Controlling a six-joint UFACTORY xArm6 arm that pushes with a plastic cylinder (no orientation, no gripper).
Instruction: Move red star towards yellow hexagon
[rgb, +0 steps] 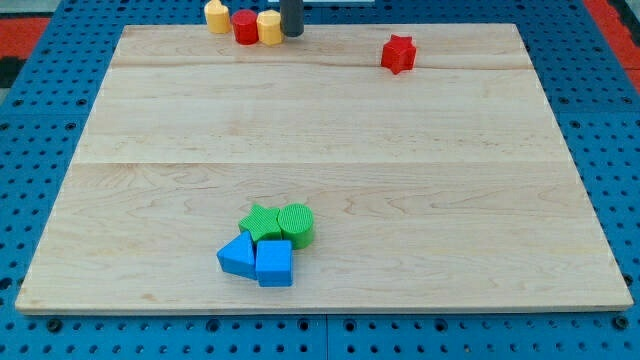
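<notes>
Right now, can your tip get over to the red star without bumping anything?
Probably yes. My tip sits at the view's top, touching or just beside a yellow block. The red star lies apart to the view's right, with only bare board between them.

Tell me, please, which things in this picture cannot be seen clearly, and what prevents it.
- My tip: its very end seems to sit beside the yellow block, but whether they touch cannot be told.
- The rod above: cut off by the view's top.
</notes>
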